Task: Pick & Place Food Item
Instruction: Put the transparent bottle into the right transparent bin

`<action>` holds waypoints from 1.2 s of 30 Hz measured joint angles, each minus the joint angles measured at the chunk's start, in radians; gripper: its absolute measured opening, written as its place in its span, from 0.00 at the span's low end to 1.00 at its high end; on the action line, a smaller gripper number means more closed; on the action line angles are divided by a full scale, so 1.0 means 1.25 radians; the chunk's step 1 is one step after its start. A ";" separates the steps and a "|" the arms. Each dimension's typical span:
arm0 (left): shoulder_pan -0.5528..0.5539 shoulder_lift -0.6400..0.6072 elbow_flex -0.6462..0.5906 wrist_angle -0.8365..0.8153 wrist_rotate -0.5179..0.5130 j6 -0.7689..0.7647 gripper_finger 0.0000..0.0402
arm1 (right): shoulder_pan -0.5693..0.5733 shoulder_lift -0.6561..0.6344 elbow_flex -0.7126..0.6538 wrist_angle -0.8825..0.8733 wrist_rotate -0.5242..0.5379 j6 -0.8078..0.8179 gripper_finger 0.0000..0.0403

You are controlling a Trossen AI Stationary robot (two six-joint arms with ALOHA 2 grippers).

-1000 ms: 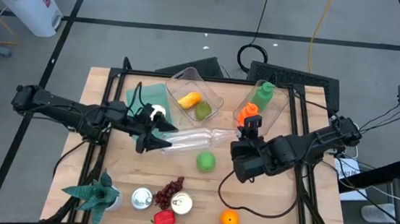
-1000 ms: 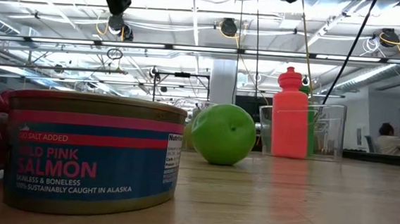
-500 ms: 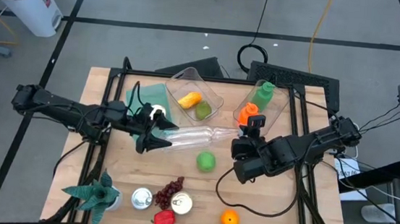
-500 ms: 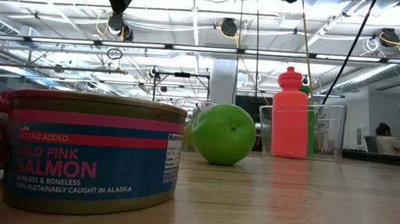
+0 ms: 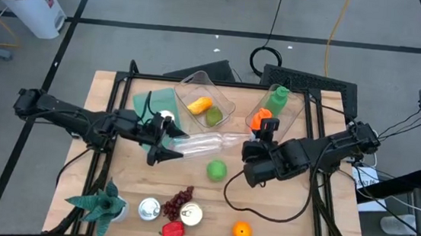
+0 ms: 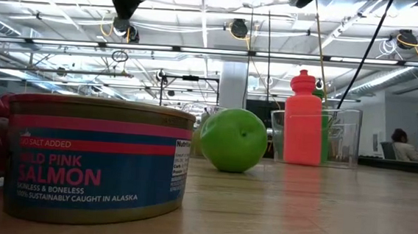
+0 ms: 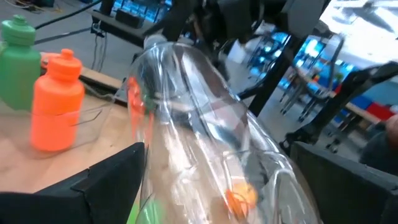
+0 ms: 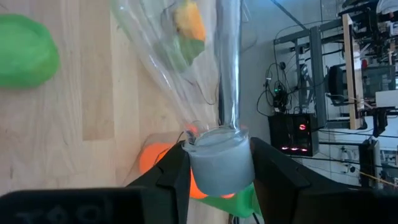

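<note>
A clear plastic bottle (image 5: pixel 208 141) lies level in the air over the table's middle. My right gripper (image 5: pixel 251 147) is shut on its grey-capped end (image 8: pixel 217 163). My left gripper (image 5: pixel 169 139) stands open, one finger on either side of the bottle's base end (image 7: pixel 205 118). Below it on the wood rests a green apple (image 5: pixel 217 170). An orange (image 5: pixel 241 230), dark grapes (image 5: pixel 179 201) and a red pepper (image 5: pixel 172 231) lie near the front edge. A salmon can (image 6: pixel 95 161) fills the near part of the low view. My left gripper has its fingers (image 7: pixel 106 180) close along both sides of the bottle's base end; whether they touch it I cannot tell. My right gripper pinches the grey cap (image 8: pixel 217 163) between its two fingers, slanting down from the table's right. The bottle reaches level from the cap toward the left, clear of the table.
A clear bin (image 5: pixel 205 104) with a yellow and a green food piece stands at the back, beside a green cloth (image 5: pixel 159 98). A second bin (image 5: pixel 291 114) holds a green and an orange bottle. Two cans (image 5: pixel 149 208) and a fake plant (image 5: pixel 100 204) sit front left.
Both grippers have rolled a little about the bottle's long line. The bottle has stayed level and lifted between them, and neither gripper's finger gap has changed.
</note>
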 joint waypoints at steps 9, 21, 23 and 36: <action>0.000 0.001 -0.001 -0.025 -0.015 0.038 0.88 | -0.005 0.000 0.000 0.016 -0.009 0.000 0.30; 0.000 0.008 -0.003 -0.023 -0.028 0.047 0.73 | -0.014 -0.006 0.008 0.065 0.040 -0.009 0.49; 0.000 0.005 -0.004 -0.021 -0.023 0.051 0.73 | -0.015 -0.004 0.008 0.063 0.036 -0.016 0.53; 0.004 0.003 -0.003 0.037 0.007 0.107 0.72 | -0.003 -0.059 0.005 0.107 -0.131 -0.110 0.55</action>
